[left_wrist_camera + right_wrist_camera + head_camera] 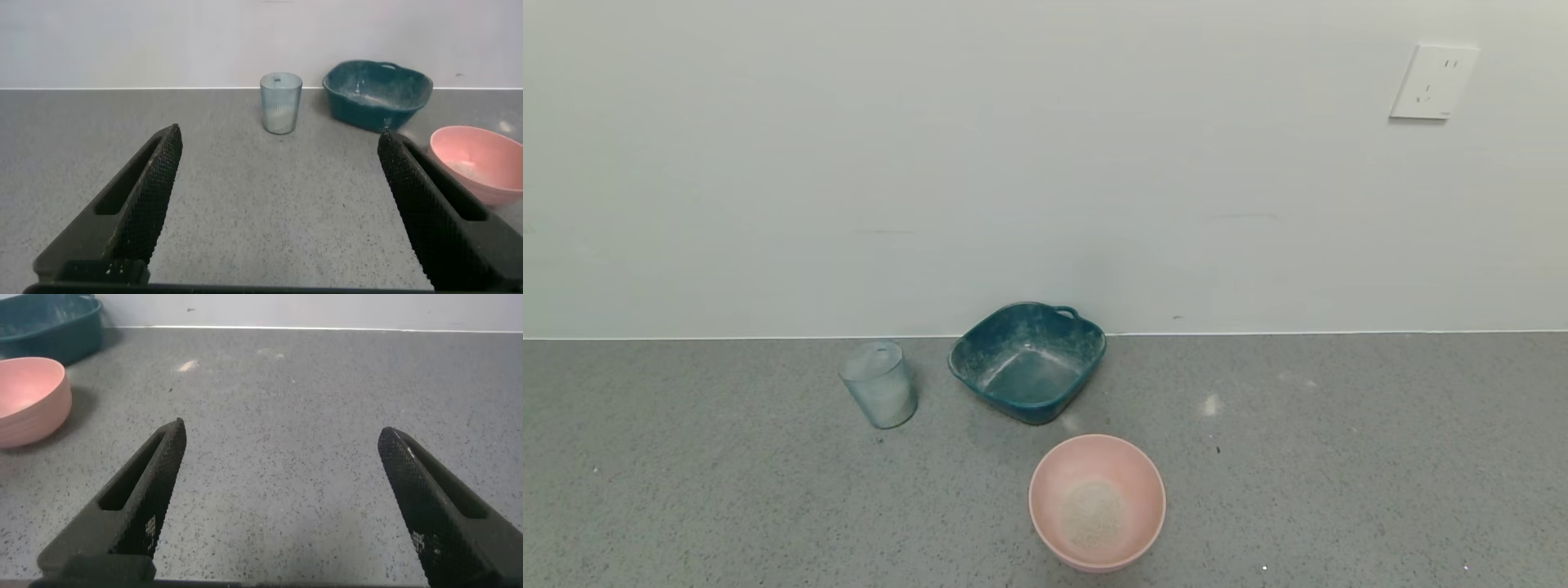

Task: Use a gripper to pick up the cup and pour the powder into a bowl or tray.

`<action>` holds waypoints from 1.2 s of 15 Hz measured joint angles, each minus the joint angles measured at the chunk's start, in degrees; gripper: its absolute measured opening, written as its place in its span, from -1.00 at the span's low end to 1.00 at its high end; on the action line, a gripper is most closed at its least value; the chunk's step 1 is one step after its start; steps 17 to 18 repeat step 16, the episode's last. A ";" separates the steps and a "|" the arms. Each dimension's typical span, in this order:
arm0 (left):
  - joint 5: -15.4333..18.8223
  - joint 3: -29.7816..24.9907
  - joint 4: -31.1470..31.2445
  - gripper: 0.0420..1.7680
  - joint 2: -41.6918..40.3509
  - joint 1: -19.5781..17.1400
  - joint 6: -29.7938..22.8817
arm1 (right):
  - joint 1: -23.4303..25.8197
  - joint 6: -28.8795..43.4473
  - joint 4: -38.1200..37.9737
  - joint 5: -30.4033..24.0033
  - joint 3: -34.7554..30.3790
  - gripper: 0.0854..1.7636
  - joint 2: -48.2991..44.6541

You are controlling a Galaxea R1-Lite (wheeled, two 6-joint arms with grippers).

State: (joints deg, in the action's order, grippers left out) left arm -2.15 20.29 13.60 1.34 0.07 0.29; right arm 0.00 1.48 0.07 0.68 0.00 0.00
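Observation:
The ribbed, translucent blue-grey cup (879,384) stands upright near the wall, left of the trays; the left wrist view shows this cup (280,103) some way beyond my open left gripper (278,143), with bare counter between them. A little pale residue shows low in the cup. The pink bowl (1045,482) sits nearer the front, and pale powder (1093,513) lies on its bottom. It shows as a pink bowl (474,155) beside the left gripper's far finger. My right gripper (282,433) is open over bare counter, the bowl (29,400) off to one side. Neither arm shows in the head view.
A dark teal squarish tray (1086,347) with a small handle stands against the wall between cup and bowl, dusted with powder inside. A pale smear (1211,404) marks the grey speckled counter. A wall socket (1433,82) is high on the right.

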 joint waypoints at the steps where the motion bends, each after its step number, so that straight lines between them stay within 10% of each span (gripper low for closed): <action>1: -0.11 -2.40 -2.94 0.94 -0.60 -0.02 -0.13 | 0.00 0.01 0.00 0.02 0.00 0.94 0.00; 6: -0.06 -15.60 -18.37 0.94 -1.34 -0.07 1.18 | 0.00 0.01 0.00 0.02 0.00 0.94 0.00; 18: 1.66 -20.29 -12.81 0.94 -1.39 -0.07 0.63 | 0.00 0.10 0.02 0.11 0.00 0.94 0.00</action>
